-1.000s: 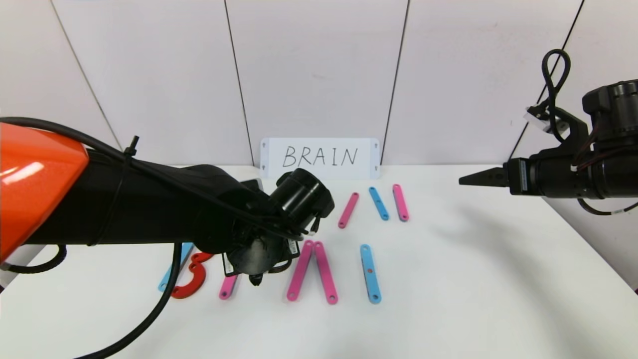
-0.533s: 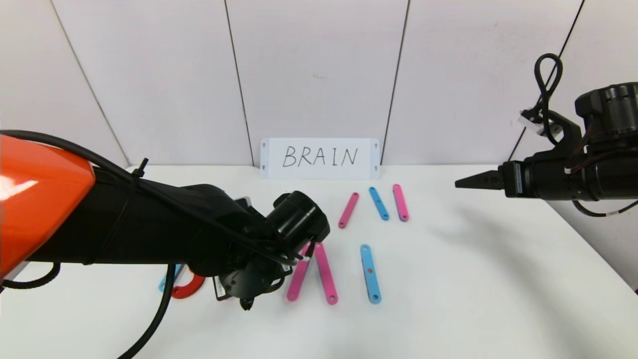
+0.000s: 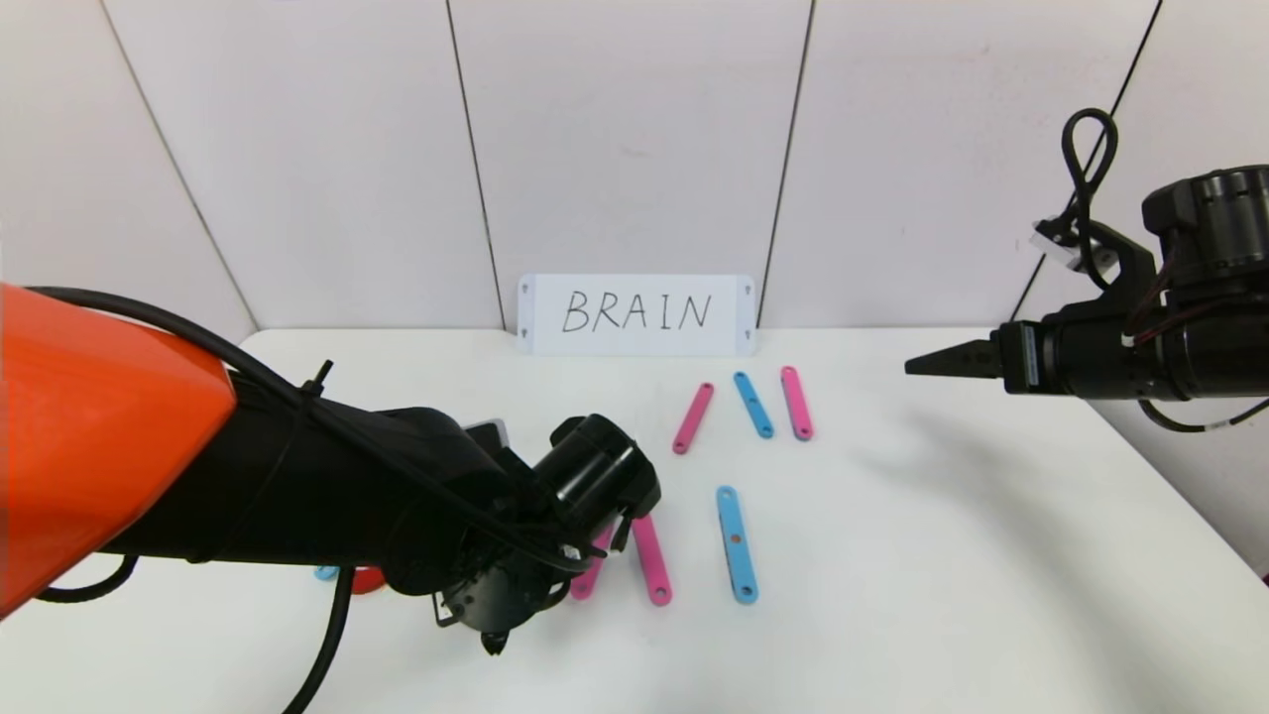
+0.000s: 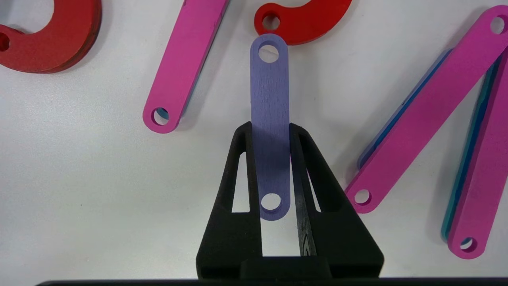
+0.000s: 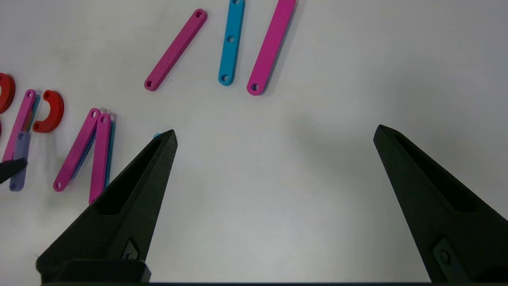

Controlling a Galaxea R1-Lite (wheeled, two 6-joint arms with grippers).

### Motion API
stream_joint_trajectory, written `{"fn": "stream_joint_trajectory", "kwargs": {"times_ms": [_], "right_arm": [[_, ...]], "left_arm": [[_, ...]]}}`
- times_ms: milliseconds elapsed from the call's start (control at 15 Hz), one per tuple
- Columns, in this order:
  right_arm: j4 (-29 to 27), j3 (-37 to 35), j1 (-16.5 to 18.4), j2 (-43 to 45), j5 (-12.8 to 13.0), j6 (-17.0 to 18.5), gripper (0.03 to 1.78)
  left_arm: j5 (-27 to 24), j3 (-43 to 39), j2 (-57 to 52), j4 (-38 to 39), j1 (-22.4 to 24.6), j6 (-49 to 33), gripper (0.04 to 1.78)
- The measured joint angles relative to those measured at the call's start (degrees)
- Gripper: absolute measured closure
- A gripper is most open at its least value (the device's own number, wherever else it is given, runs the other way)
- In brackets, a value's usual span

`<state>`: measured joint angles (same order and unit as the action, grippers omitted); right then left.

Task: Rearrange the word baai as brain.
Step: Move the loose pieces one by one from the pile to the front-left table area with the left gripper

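Observation:
The word is laid out in flat plastic pieces on the white table (image 3: 892,595). My left gripper (image 4: 270,127) is shut on a purple holed strip (image 4: 270,99), its fingers (image 4: 242,159) pressing the strip's long edges. The strip's far end reaches a red arc (image 4: 305,24). A pink strip (image 4: 182,67) and another red arc (image 4: 51,43) lie to one side, two leaning pink strips (image 4: 424,107) to the other. In the head view the left gripper (image 3: 493,640) is low near the front and the left arm hides most of the left letters. My right gripper (image 5: 276,133) hangs open and empty.
A white card (image 3: 635,314) reading BRAIN stands against the back wall. A light-blue strip (image 3: 736,543) lies right of the pink pair (image 3: 649,560). Behind them lie a pink (image 3: 693,417), a light-blue (image 3: 752,404) and a pink strip (image 3: 796,402). The right gripper (image 3: 917,367) is raised over the right side.
My left arm has drawn back toward the table's front edge with the gripper still shut, and now covers more of the left letters. The right arm dipped slightly, then held still.

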<state>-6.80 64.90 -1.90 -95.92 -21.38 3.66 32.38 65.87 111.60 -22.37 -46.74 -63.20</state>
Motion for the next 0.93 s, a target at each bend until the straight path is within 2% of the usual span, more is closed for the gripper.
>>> {"fn": "stream_joint_trajectory", "kwargs": {"times_ms": [933], "right_arm": [[-0.02,-0.05,0.0,0.0,-0.02,-0.02,0.08]], "left_arm": [[0.22,-1.45,2.04,0.0,0.13,0.38,1.54]]}}
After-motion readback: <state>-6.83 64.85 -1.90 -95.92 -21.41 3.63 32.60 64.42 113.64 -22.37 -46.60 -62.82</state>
